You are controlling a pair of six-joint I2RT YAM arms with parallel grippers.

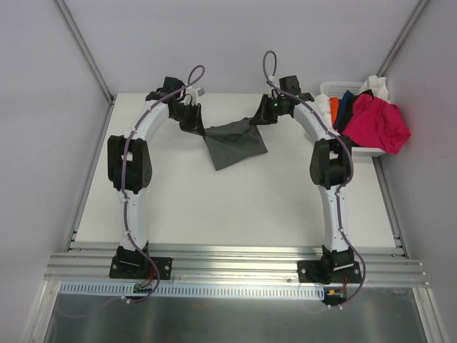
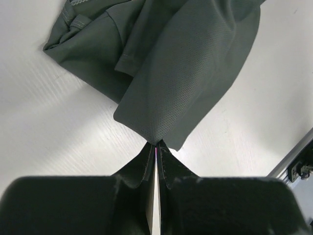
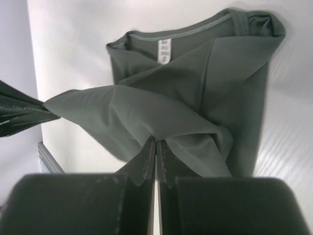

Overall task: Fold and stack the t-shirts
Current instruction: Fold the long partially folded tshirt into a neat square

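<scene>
Pinching at both ends: left gripper (image 2: 155, 147) is clenched on a corner of the charcoal t-shirt (image 2: 186, 63), jaws pressed together with only cloth between them; right gripper (image 3: 156, 143) is clamped the same way on a bunched fold of that shirt.

Overhead view: the charcoal t-shirt sits at the far middle of the table (image 1: 235, 214), strung between the two grippers; its upper edge is drawn up toward each wrist; the bulk lies rumpled on the surface, nearer the right arm.

Right wrist view: collar with a white label (image 3: 164, 51) at the far end of the shirt; body doubled over on itself, not flat; a stretched flap runs off to the left edge of the view, where dark fingers grip its tip.

Left wrist view: a hemmed sleeve shows beside the held panel; cloth rises to the pinch point in a cone.

White basket (image 1: 326, 88) at the far right corner, well apart from the grippers; in it a magenta t-shirt (image 1: 378, 123) spilling over the rim, plus navy (image 1: 350, 103), orange (image 1: 334, 111) and white (image 1: 378, 86) shirts heaped together, unfolded.
</scene>
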